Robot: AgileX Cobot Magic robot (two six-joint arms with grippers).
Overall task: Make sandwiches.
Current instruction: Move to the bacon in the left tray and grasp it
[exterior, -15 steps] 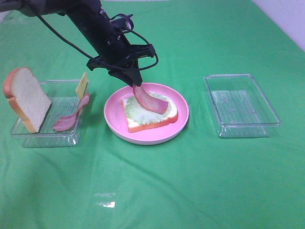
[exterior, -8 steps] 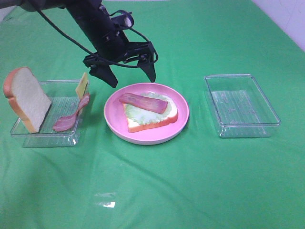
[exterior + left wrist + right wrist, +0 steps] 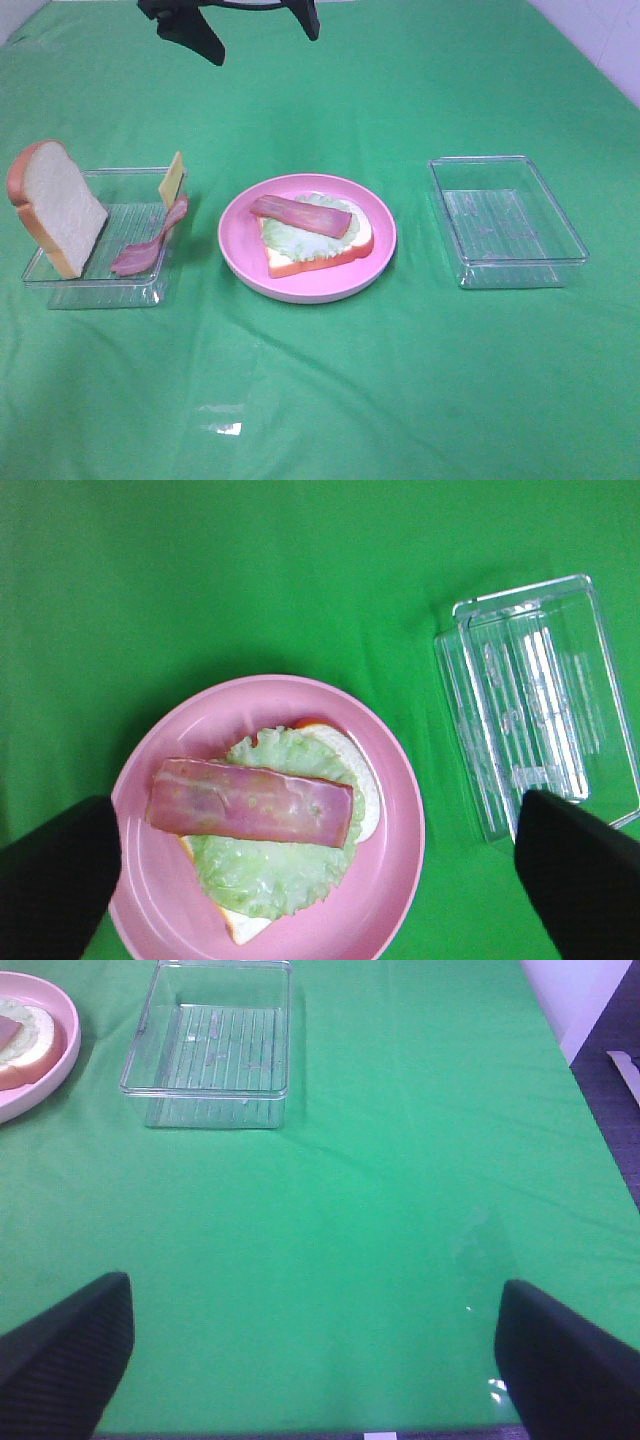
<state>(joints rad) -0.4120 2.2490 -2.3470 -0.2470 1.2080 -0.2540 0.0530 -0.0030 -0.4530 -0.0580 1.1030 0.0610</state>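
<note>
The sandwich (image 3: 315, 240) lies open-faced on the pink plate (image 3: 235, 250) near the middle of the tabletop (image 3: 330, 400). It is made of a bread slice (image 3: 360, 235), ruffled lettuce (image 3: 290, 240) over that, and a bacon strip (image 3: 300, 215) lying flat on top. One end of the strip reaches past the lettuce toward the plate's rim.

Green cloth shows on both sides of the plate. The strip is narrow toward the left tray (image 3: 90, 290) and wider toward the right tray (image 3: 505, 270). A broad band of cloth runs from all three to the near edge.

The left tray sits by the left edge. It holds a second bread slice (image 3: 60, 205) propped upright, a cheese square (image 3: 173, 180) leaning on the wall nearest the plate, and a second bacon strip (image 3: 150, 248) draped down from that wall.

The left gripper (image 3: 263, 45) hangs high by the far edge, well apart from the sandwich, its jaws spread wide and holding nothing. The right gripper (image 3: 315, 1355) is over the near right part of the tabletop, close to the near edge. Its jaws are also spread wide with nothing between them.
</note>
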